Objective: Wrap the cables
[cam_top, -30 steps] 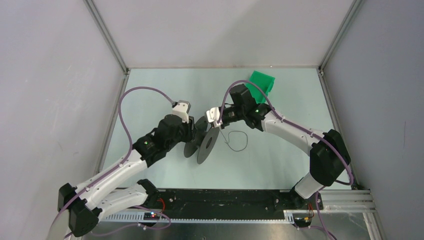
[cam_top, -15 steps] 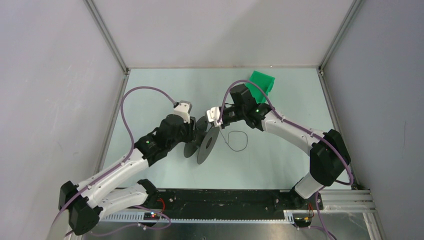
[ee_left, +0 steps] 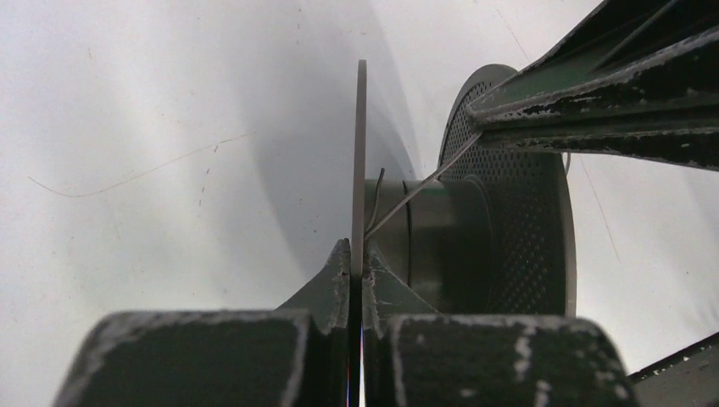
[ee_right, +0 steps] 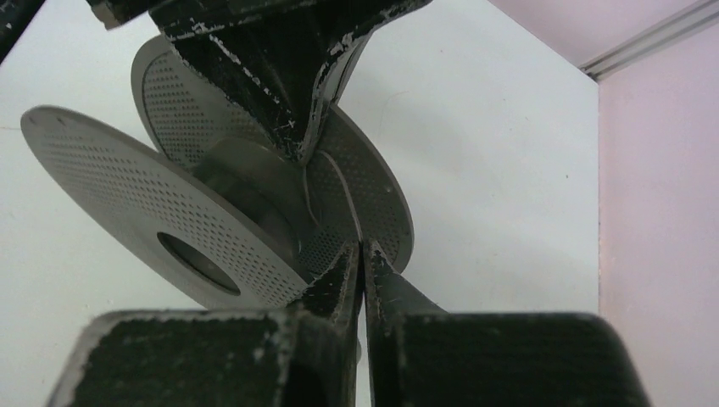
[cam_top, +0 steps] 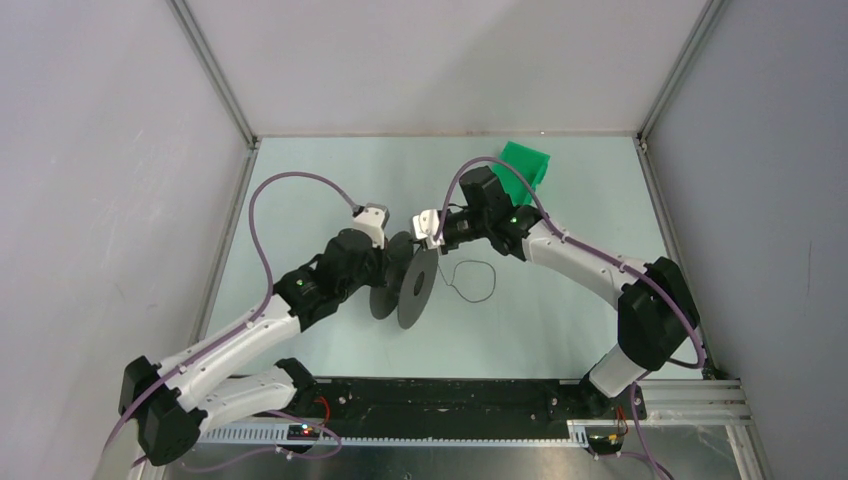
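Observation:
The black reel (cam_top: 417, 290) stands on edge mid-table. My left gripper (cam_top: 393, 268) is shut on one flange, seen edge-on between its tips in the left wrist view (ee_left: 358, 270). The thin dark cable (cam_top: 494, 282) lies in a loose loop to the right of the reel. In the left wrist view the cable (ee_left: 415, 188) runs taut from the hub up to my right gripper's fingers (ee_left: 593, 93). My right gripper (cam_top: 432, 240) is over the reel's top, its tips (ee_right: 363, 252) pinched on the cable (ee_right: 349, 216) by the hub. The reel's near flange (ee_right: 127, 195) shows its centre hole.
A green block (cam_top: 525, 165) lies at the back right of the pale green table (cam_top: 300, 190). Grey walls with metal posts close three sides. Purple arm cables arc over both arms. A black rail runs along the near edge.
My left arm and the reel have shifted slightly right and toward the right gripper. The right gripper has hardly moved. The loose cable loop has hardly changed.

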Robot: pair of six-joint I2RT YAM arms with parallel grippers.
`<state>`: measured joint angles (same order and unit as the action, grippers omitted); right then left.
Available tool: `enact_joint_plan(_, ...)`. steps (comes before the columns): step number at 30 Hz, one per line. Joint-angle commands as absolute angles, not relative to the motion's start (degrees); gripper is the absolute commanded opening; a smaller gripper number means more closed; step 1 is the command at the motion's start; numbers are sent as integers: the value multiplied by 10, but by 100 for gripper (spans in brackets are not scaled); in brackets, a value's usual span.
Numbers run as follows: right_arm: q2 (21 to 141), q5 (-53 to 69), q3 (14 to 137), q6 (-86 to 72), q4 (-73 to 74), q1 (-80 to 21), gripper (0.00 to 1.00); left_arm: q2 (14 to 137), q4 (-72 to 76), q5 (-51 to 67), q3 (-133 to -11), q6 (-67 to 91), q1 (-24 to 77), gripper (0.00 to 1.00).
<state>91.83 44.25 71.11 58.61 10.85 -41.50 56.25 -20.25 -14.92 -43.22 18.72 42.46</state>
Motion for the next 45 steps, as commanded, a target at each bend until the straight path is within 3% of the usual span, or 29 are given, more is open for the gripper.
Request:
enact_joint_plan(1,919,467,735,556,101,-417,8,555,-187,-156,-463,191,425,0)
enact_joint_plan(7,889,503,735,500,89,-407,21,530,-193,-152,-467,182,425,0)
enact_joint_plan(14,862,495,735,472,114,-407,25,500,-196,-137,-469,163,425,0)
enact_joint_plan(16,852,495,734,461,128,-406,32,490,-201,-133,-470,150,424,0)
enact_joint_plan(19,818,488,724,399,117,-407,34,475,-236,-135,-483,141,415,0)
enact_joint_plan(27,713,387,603,237,-21,-431,43,436,-310,-134,-531,141,397,0)
enact_joint_plan(33,681,286,505,212,-83,-438,44,427,-354,-124,-547,161,394,0)
enact_joint_plan(45,733,300,374,242,-268,-456,49,395,-372,-126,-547,194,394,0)
